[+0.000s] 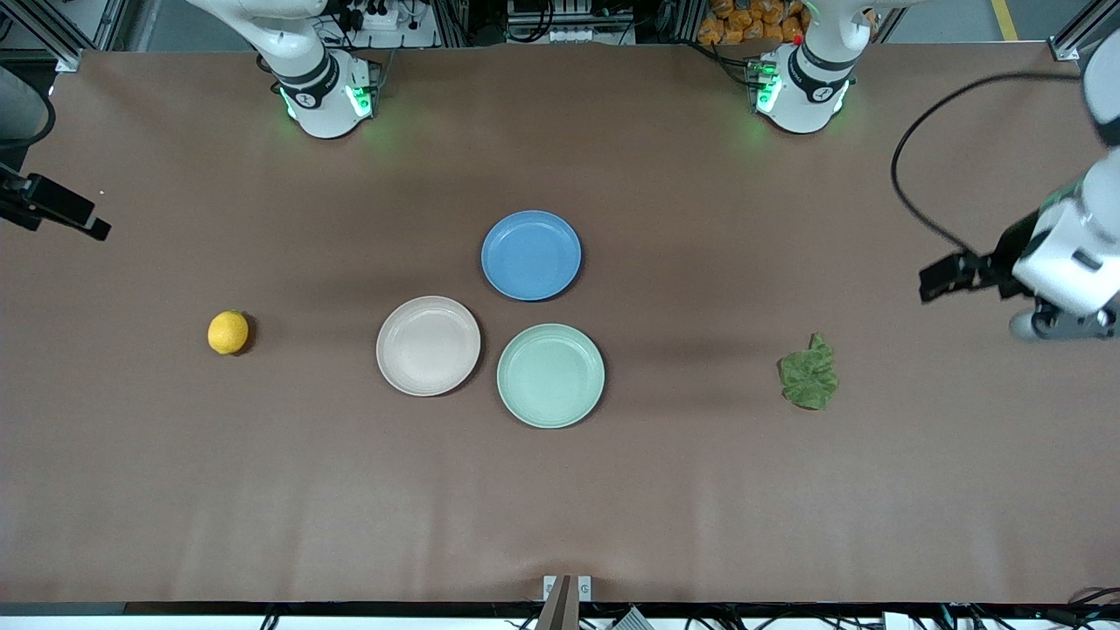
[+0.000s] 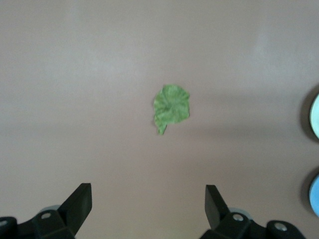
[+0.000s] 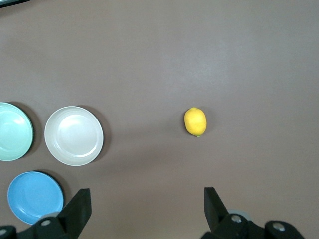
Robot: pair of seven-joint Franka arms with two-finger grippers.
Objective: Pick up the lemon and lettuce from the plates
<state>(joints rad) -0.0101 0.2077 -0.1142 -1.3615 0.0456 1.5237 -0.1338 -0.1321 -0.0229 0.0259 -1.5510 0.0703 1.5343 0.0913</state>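
The lemon (image 1: pixel 227 332) lies on the bare table toward the right arm's end, apart from the plates; it also shows in the right wrist view (image 3: pixel 195 121). The lettuce (image 1: pixel 808 373) lies on the table toward the left arm's end, also in the left wrist view (image 2: pixel 171 107). The beige-pink plate (image 1: pixel 428 345) and the mint green plate (image 1: pixel 550 374) sit side by side mid-table, both empty. My left gripper (image 2: pixel 148 199) is open and empty, high over the table beside the lettuce. My right gripper (image 3: pixel 147 199) is open and empty, high over the table beside the lemon.
A blue plate (image 1: pixel 531 255), empty, sits farther from the front camera than the other two plates, touching neither. The left arm's wrist (image 1: pixel 1063 262) with a black cable hangs at the table's end. The right arm's wrist camera (image 1: pixel 52 210) shows at the other end.
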